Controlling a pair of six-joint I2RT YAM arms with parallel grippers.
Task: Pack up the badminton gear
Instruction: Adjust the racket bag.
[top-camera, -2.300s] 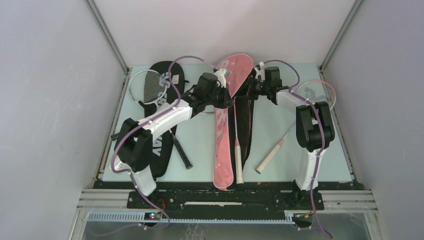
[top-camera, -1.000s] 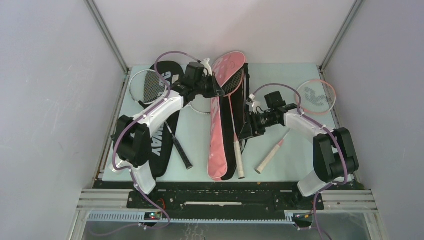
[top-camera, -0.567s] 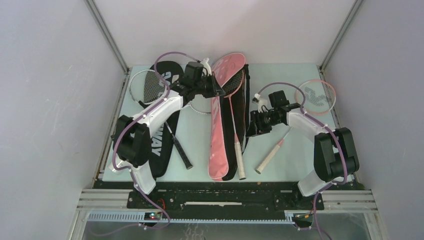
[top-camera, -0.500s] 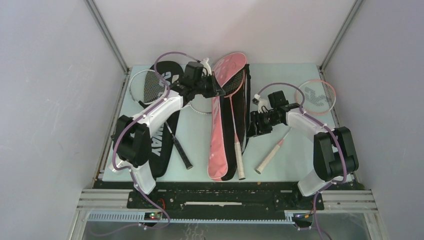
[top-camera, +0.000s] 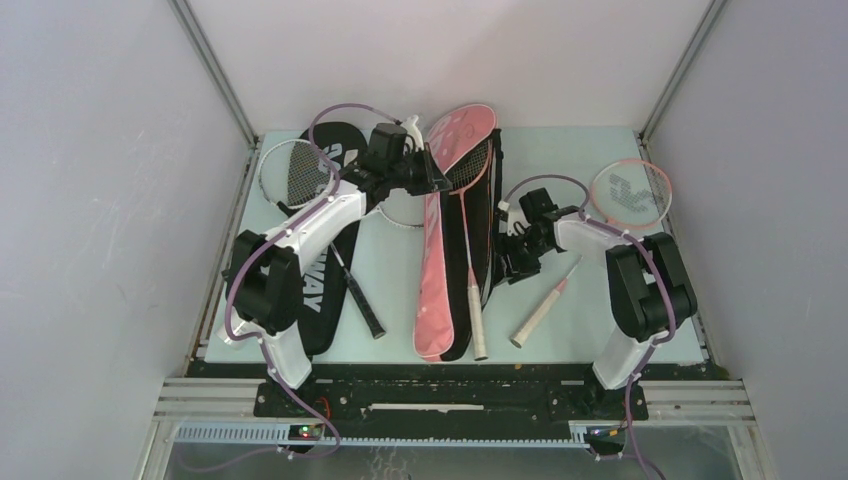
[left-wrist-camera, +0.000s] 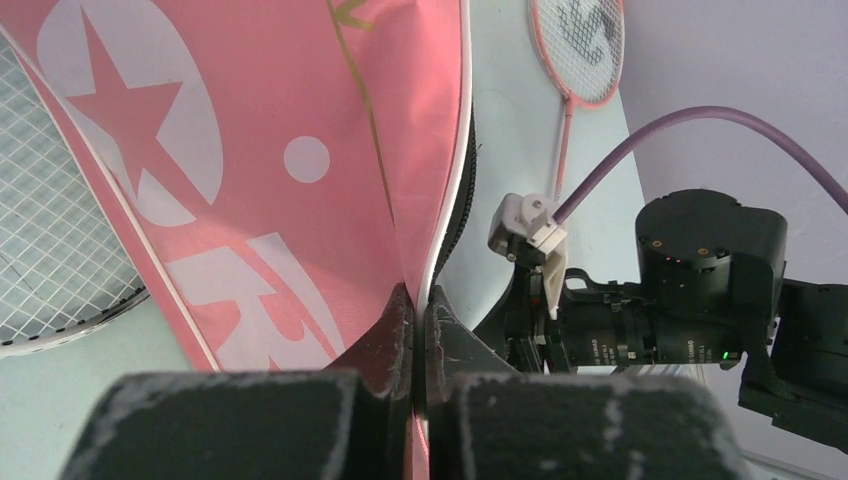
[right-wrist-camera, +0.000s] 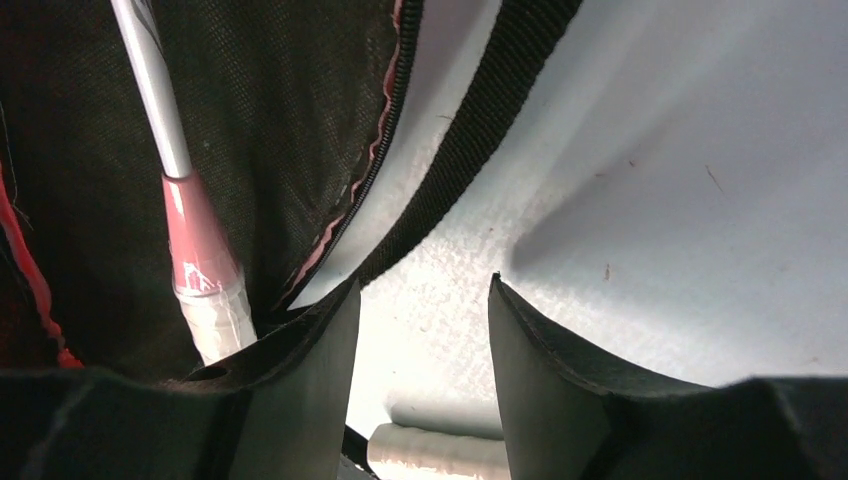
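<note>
Right gripper (top-camera: 515, 262) sits low over the pale green table (top-camera: 590, 300), jaws partly spread, nothing between them. Its left finger (right-wrist-camera: 300, 390) is at the edge of the black mesh lining (right-wrist-camera: 280, 130); touching or not, can't tell. A pale cylinder end (right-wrist-camera: 435, 450) is cut off at the frame bottom below the fingers; can't tell what it is.

Just left of this gripper lies the white-shafted racket (top-camera: 477, 330), with pink cone and white-taped grip, inside the opened long fabric pink "SPORT" racket cover (top-camera: 438, 250). The cover's black webbing strap (right-wrist-camera: 470, 150) curves past ahead of the fingertips. That racket's strung head (left-wrist-camera: 50, 250) is half hidden under the pink flap. A white arc (top-camera: 400, 215) under the left arm: unclear which racket it belongs to.

Count:
- Rackets: 3 clear. One is in the pink cover. The pink-framed racket (top-camera: 628, 195) is to the right of the right gripper. The white-framed racket with black handle (top-camera: 295, 170) is left of the left gripper (left-wrist-camera: 420, 330), lying over the black "CROSSWAY" racket cover (top-camera: 318, 290).
- Covers: 2.

Farther back, the left gripper's pads are pressed together, pinching the pink cover's piped edge. The flap stands over the strung head.
</note>
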